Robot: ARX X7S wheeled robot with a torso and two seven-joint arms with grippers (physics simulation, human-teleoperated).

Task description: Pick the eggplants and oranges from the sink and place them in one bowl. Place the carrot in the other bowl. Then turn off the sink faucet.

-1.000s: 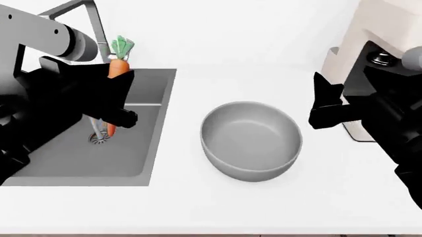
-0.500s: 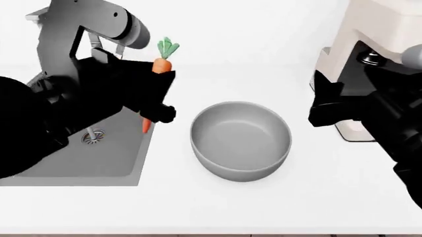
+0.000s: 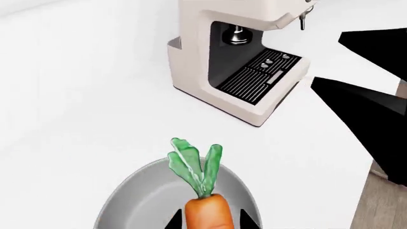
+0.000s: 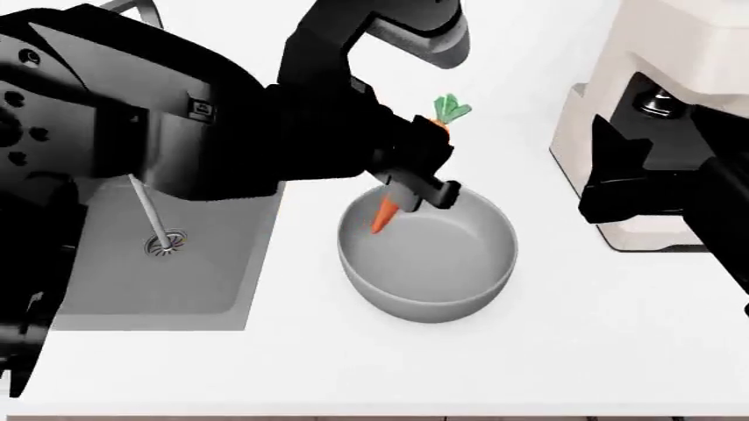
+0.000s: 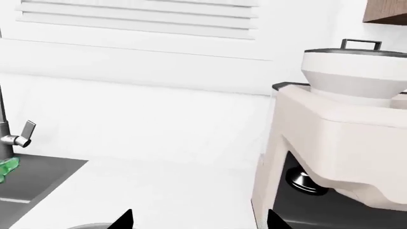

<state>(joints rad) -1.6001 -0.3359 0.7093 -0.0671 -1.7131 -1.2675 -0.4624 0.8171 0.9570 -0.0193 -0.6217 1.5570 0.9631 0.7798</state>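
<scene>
My left gripper [image 4: 412, 180] is shut on the carrot [image 4: 387, 210] and holds it, tip down and green top up, over the far left part of the grey bowl [image 4: 468, 281]. In the left wrist view the carrot [image 3: 207, 212] sits between the two dark fingertips above the bowl [image 3: 137, 200]. My right gripper [image 4: 602, 184] is open and empty, raised in front of the coffee machine. The dark grey sink [image 4: 175, 281] with its round drain lies at the left, with a thin stream of water falling onto the drain. The faucet lever [image 5: 22, 134] shows in the right wrist view. The eggplant, yellow fruit and white bowl are out of view.
A cream coffee machine [image 4: 655, 53] stands on the white counter [image 4: 562, 351] at the right, close behind my right gripper; it also shows in the left wrist view [image 3: 241, 52]. My left arm spans across the sink and hides much of it.
My left gripper has carried the carrot to the right, from above the sink's right edge to over the grey bowl. The right gripper has stayed roughly in place.
</scene>
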